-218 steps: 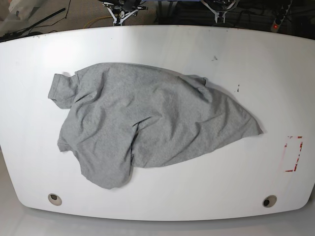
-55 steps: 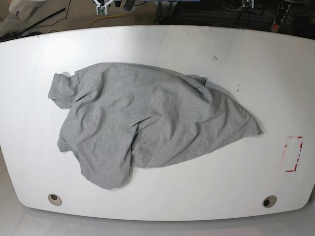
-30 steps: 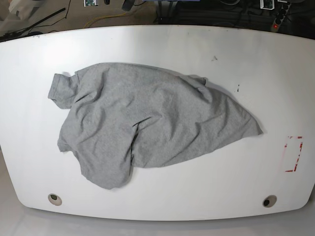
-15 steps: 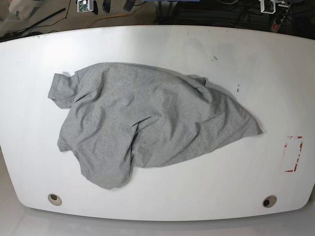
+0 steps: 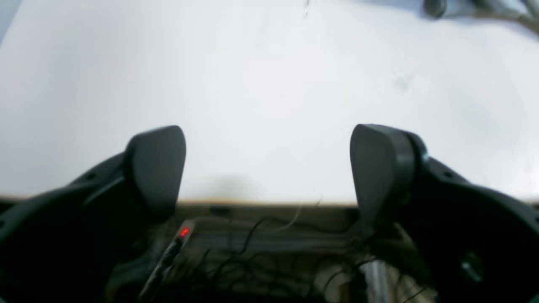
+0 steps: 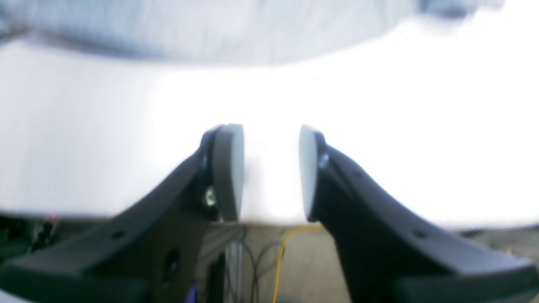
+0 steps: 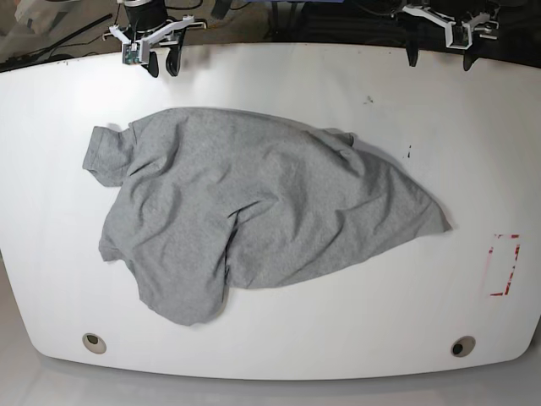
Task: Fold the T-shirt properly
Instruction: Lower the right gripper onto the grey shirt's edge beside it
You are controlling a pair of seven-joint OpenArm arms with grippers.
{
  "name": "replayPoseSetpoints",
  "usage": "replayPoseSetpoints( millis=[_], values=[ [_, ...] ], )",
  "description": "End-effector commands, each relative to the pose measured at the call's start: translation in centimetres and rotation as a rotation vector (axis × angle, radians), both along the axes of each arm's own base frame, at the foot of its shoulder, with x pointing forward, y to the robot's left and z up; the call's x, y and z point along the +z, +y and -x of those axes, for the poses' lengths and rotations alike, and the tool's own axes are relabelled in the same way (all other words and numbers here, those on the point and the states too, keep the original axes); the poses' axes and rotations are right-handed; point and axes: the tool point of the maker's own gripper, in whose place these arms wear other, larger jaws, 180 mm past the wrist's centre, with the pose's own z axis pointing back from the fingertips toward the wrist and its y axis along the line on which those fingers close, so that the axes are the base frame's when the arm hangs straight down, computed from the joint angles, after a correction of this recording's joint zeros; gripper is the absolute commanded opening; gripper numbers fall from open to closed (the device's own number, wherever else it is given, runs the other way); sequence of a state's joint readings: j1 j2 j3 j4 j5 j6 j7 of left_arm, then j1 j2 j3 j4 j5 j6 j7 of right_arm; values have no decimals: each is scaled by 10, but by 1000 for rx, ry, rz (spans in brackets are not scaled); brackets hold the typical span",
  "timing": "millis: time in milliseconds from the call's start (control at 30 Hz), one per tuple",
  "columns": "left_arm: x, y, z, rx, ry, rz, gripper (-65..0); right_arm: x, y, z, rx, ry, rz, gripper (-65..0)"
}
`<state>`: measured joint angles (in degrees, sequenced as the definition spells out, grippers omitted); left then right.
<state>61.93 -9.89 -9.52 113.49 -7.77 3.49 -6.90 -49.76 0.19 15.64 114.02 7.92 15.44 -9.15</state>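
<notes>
1. T-shirt (image 7: 254, 211) lies crumpled at the centre of the white bench (image 7: 279, 76), unfolded.
2. Left pincer (image 5: 267, 168) at two o'clock stands wide apart, empty.
3. Right pincer (image 6: 271, 172) at eleven o'clock stands narrowly apart, empty.
4. Risk: gripping bunched cloth could catch both layers, causing a skewed fold; dragging may deepen wrinkles.
5. Count: one T-shirt, two pincers, one bench.

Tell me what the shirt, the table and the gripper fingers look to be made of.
T-shirt: soft knit cloth, likely cotton; mottled grey, matte, with limp wrinkles.
Table: hard, smooth white top, probably laminate or painted board; it shows glare and small scuffs.
Left gripper fingers: dark matte plastic or rubber, by their look; the blur leaves that open.
</notes>
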Motion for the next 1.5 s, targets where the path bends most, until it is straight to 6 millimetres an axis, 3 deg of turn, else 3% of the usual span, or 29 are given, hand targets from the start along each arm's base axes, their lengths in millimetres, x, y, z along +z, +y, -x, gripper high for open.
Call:
replayPoseSetpoints(
  millis=[0, 267, 433, 567, 1067, 1300, 1467],
  values=[
    [9, -1, -6, -12, -41, -6, -63, 9, 1, -11, 7, -37, -5, -442],
    [12, -23, -30, -53, -101, 40, -64, 10, 1, -51, 16, -32, 2, -433],
    [16, -34, -48, -114, -145, 12, -64, 13, -5, -71, 0, -31, 7, -292],
    [19, -46, -58, -175, -172, -25, -64, 17, -10, -87, -9, -36, 15, -298],
    [19, -82, -84, -362, -231, -70, -64, 49, -79, -143, -145, -59, 86, -296],
    [9, -91, -81, -398, -208, -57, -64, 49, -120, -163, -201, -23, 94, -296],
    [2, -91, -77, -412, -187, -60, -64, 37, -139, -177, -211, 21, 84, -296]
  ],
)
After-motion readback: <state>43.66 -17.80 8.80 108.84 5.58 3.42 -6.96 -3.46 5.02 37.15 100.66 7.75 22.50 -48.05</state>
